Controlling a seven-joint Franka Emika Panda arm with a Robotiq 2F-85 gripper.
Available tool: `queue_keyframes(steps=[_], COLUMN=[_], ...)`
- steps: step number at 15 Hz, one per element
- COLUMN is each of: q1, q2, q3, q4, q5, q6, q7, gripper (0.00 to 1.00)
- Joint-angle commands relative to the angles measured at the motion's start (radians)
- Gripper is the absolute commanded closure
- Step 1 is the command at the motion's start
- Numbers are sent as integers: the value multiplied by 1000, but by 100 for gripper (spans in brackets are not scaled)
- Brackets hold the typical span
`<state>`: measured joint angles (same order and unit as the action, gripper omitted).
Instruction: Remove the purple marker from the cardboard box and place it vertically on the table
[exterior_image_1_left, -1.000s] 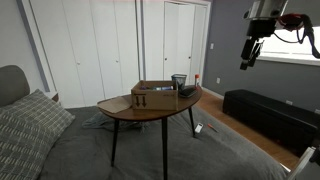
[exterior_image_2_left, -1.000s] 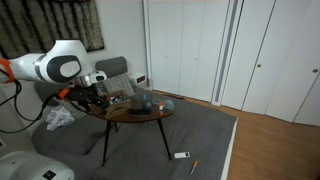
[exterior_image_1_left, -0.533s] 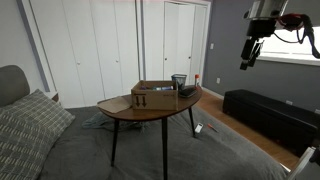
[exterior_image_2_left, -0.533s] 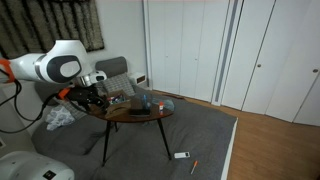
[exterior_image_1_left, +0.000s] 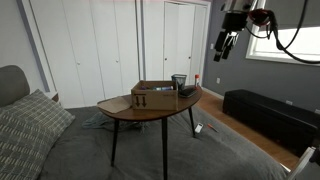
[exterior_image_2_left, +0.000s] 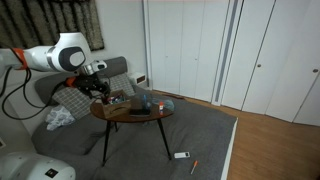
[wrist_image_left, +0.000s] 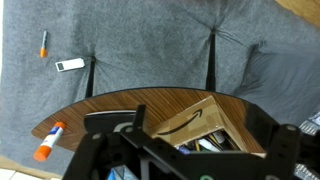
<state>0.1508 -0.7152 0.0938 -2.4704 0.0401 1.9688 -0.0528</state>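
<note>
High above the cardboard box (exterior_image_1_left: 153, 96), your end effector (exterior_image_1_left: 223, 46) hangs spread and empty. The purple marker isn't discernible; presumably it lies inside that box. Descend off-line and you may strike the box wall or the mesh cup (exterior_image_1_left: 179, 82) beside it, shoving both across the desk (exterior_image_1_left: 130, 112).

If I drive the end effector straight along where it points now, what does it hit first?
The end effector would probably meet the cardboard box, which the wrist view looks down onto; depth is unclear.
</note>
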Motion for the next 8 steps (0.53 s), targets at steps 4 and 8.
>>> queue_keyframes(steps=[4,8], q1=[2,13], q2=[435,668], q3=[82,106], q4=[377,585], q5=[36,39], q6=[-25,16], q7=[130,197], gripper=[0,0])
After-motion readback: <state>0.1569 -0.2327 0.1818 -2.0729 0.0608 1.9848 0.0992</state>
